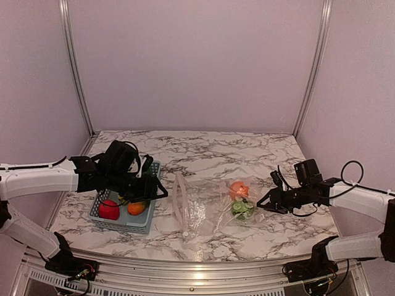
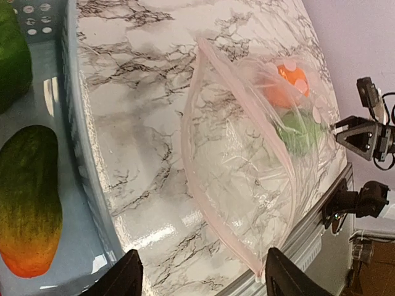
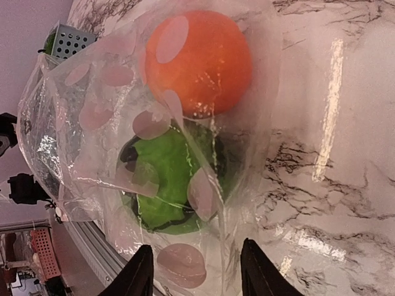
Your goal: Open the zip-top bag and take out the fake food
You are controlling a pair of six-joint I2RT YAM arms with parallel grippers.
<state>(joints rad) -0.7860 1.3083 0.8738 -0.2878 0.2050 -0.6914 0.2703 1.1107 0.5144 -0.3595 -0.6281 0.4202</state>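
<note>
The clear zip-top bag lies on the marble table, its pink zip strip toward the left. Inside are an orange and a striped green ball; both also show in the top view, the orange above the green ball. My right gripper is open, its fingers astride the bag's closed end, just right of the food. My left gripper is open and empty over the basket's right edge, left of the zip strip.
A light blue perforated basket at the left holds a red fruit, an orange-green piece and a green pepper. The table's front edge with a metal rail lies close below the bag.
</note>
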